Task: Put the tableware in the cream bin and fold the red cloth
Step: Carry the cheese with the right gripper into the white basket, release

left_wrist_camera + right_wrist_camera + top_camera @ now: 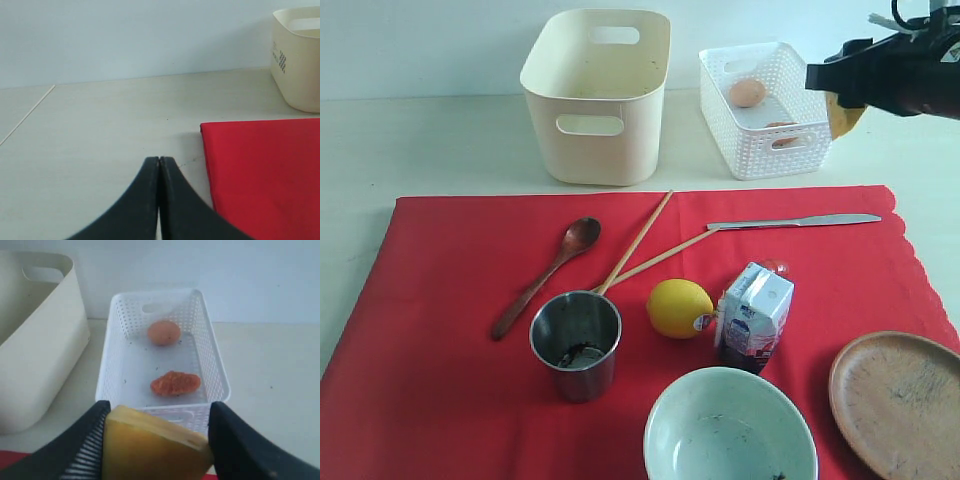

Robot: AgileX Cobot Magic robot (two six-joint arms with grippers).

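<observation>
The red cloth (450, 300) lies flat on the table, its corner also showing in the left wrist view (260, 175). On it rest a wooden spoon (545, 275), chopsticks (640, 245), a silver knife (795, 221), a steel cup (575, 343), a pale bowl (730, 430) and a brown plate (900, 400). Behind the cloth stands the cream bin (595, 95), which looks empty. My right gripper (157, 412) hangs above the table beside the white basket, shut on a yellow cheese wedge (842, 115). Over bare table by the cloth's corner, my left gripper (160, 160) is shut on nothing.
A white lattice basket (810, 150) at the back right holds an egg (747, 93) and an orange-red piece of food (175, 383). A lemon (678, 307) and a small milk carton (755, 315) sit mid-cloth between the cup and plate.
</observation>
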